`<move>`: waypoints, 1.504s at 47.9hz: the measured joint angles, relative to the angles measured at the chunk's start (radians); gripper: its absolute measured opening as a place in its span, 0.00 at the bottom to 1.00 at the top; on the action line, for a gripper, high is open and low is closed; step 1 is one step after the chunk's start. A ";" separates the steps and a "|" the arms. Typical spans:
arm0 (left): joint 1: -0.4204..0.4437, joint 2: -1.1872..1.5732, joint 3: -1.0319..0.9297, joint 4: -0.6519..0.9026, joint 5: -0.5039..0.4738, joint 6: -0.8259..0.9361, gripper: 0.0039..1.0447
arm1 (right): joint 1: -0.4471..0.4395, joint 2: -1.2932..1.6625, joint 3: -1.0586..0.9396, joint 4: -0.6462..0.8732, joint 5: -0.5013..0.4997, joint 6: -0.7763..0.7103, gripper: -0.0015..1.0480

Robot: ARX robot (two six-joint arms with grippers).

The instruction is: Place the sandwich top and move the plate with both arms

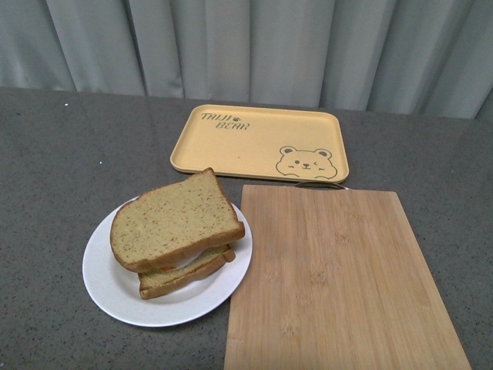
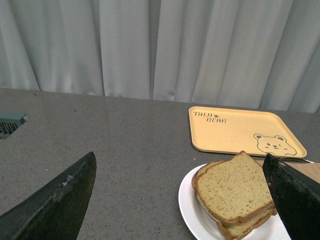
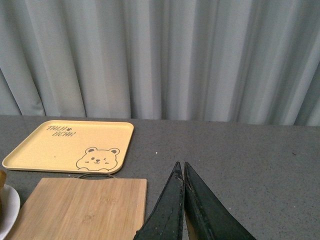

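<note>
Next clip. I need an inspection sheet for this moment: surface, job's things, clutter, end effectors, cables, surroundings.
Surface: grey speckled tabletop; no spills seen.
Job's things: sandwich top lies on the lower slice, slightly askew, with pale filling showing between them; both sit on the white plate, just left of the cutting board.
Clutter: yellow bear tray, nothing on it; bamboo cutting board, bare.
End effectors: left end effector wide open, empty, beside the plate; right end effector shut, empty, beyond the board's right side. Neither shows in the front view.
Cables: nothing seen.
Surroundings: grey curtain behind the table.
</note>
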 joint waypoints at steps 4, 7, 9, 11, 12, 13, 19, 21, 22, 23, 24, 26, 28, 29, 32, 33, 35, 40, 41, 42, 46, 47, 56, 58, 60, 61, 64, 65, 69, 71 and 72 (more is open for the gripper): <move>0.000 0.000 0.000 0.000 0.000 0.000 0.94 | 0.000 -0.035 0.000 -0.034 0.000 0.000 0.01; 0.000 0.000 0.000 0.000 0.000 0.000 0.94 | 0.000 -0.056 0.000 -0.054 0.000 0.000 0.01; 0.000 0.000 0.000 0.000 0.000 0.000 0.94 | 0.000 -0.077 0.000 -0.074 0.000 0.000 0.01; 0.000 0.000 0.000 0.000 0.000 0.000 0.94 | 0.000 -0.094 0.000 -0.090 0.000 0.000 0.01; 0.000 0.000 0.000 0.000 0.000 0.000 0.94 | 0.000 -0.098 0.000 -0.095 0.000 0.000 0.01; 0.000 0.000 0.000 0.000 0.000 0.000 0.94 | 0.000 -0.106 0.000 -0.102 0.000 0.000 0.01; 0.000 0.000 0.000 0.000 0.000 0.000 0.94 | 0.000 -0.148 0.000 -0.144 0.000 0.000 0.01; 0.000 0.000 0.000 0.000 0.000 0.000 0.94 | 0.000 -0.162 0.000 -0.158 0.000 0.000 0.01; 0.000 0.000 0.000 0.000 0.000 0.000 0.94 | 0.000 -0.166 0.000 -0.161 0.000 0.000 0.01; 0.000 0.000 0.000 0.000 0.000 0.000 0.94 | 0.000 -0.172 0.000 -0.167 0.000 0.000 0.01; 0.000 0.000 0.000 0.000 0.000 0.000 0.94 | 0.000 -0.179 0.000 -0.174 0.000 0.000 0.01; 0.000 0.000 0.000 0.000 0.000 0.000 0.94 | 0.000 -0.191 0.000 -0.186 0.000 0.000 0.01; 0.000 0.000 0.000 0.000 0.000 0.000 0.94 | 0.000 -0.200 0.000 -0.194 0.000 0.000 0.01; 0.000 0.000 0.000 0.000 0.000 0.000 0.94 | 0.000 -0.205 0.000 -0.200 0.000 0.000 0.01; 0.000 0.000 0.000 0.000 0.000 0.000 0.94 | 0.000 -0.219 0.000 -0.213 0.000 0.000 0.01; 0.000 0.000 0.000 0.000 0.000 0.000 0.94 | 0.000 -0.224 0.000 -0.219 0.000 0.000 0.01; 0.000 0.000 0.000 0.000 0.000 0.000 0.94 | 0.000 -0.236 0.000 -0.232 0.000 0.000 0.01; 0.000 0.000 0.000 0.000 0.000 0.000 0.94 | 0.000 -0.260 0.000 -0.254 0.000 0.000 0.01; 0.000 0.000 0.000 0.000 0.000 0.000 0.94 | 0.000 -0.264 0.000 -0.259 0.000 0.000 0.01; 0.000 0.000 0.000 0.000 0.000 0.000 0.94 | 0.000 -0.267 0.000 -0.262 0.000 0.000 0.01; 0.000 0.000 0.000 0.000 0.000 0.000 0.94 | 0.000 -0.393 0.000 -0.423 0.000 0.000 0.01; 0.000 0.000 0.000 0.000 0.000 0.000 0.94 | 0.000 -0.417 0.001 -0.431 0.000 0.000 0.01; 0.000 0.000 0.000 0.000 0.000 0.000 0.94 | 0.000 -0.436 0.000 -0.437 0.000 -0.002 0.06; 0.000 0.000 0.000 0.000 0.000 0.000 0.94 | 0.000 -0.436 0.001 -0.437 0.000 -0.002 0.14; 0.000 0.000 0.000 0.000 0.000 0.000 0.94 | 0.000 -0.436 0.001 -0.437 0.000 -0.002 0.25; 0.000 0.000 0.000 0.000 0.000 0.000 0.94 | 0.000 -0.436 0.001 -0.437 0.000 -0.002 0.28; 0.000 0.000 0.000 0.000 0.000 0.000 0.94 | 0.000 -0.436 0.001 -0.437 0.000 -0.002 0.43; 0.000 0.000 0.000 0.000 0.000 0.000 0.94 | 0.000 -0.436 0.001 -0.437 0.000 -0.002 0.48; 0.000 0.000 0.000 0.000 0.000 0.000 0.94 | 0.000 -0.436 0.000 -0.437 0.000 -0.002 0.67; 0.000 0.000 0.000 0.000 0.000 0.000 0.94 | 0.000 -0.436 0.001 -0.437 0.000 -0.002 0.75; 0.000 0.007 0.003 -0.010 -0.005 -0.010 0.94 | 0.000 -0.436 0.000 -0.437 0.000 -0.002 0.81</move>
